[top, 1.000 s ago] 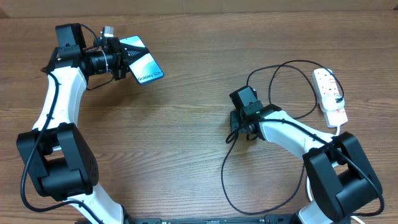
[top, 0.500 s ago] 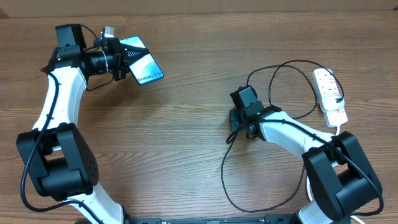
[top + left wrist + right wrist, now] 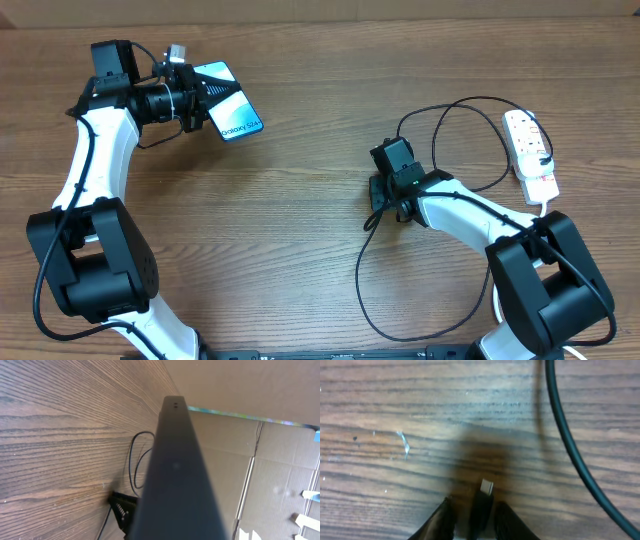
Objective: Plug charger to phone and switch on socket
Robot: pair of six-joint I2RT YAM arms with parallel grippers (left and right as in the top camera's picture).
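In the overhead view my left gripper (image 3: 204, 101) is shut on the phone (image 3: 231, 106) at the far left and holds it tilted above the table, its blue-cyan screen facing up. The left wrist view shows the phone (image 3: 176, 475) edge-on, dark, with a ribbed black fingertip showing at its left. My right gripper (image 3: 381, 196) is low over the table's middle, closing on the charger's small black connector (image 3: 482, 501), whose metal tip points forward. The charger cable (image 3: 362, 285) loops across the table to the white socket (image 3: 530, 146) at the right, where a black plug sits in it.
A stretch of the black charger cable (image 3: 568, 445) crosses the wood to the right of my right fingers. Cardboard walls (image 3: 260, 465) stand beyond the table's far edge. The socket's white lead (image 3: 545, 205) runs down beside my right arm.
The phone has shifted very slightly in my left gripper. The right arm and the cable have not moved.
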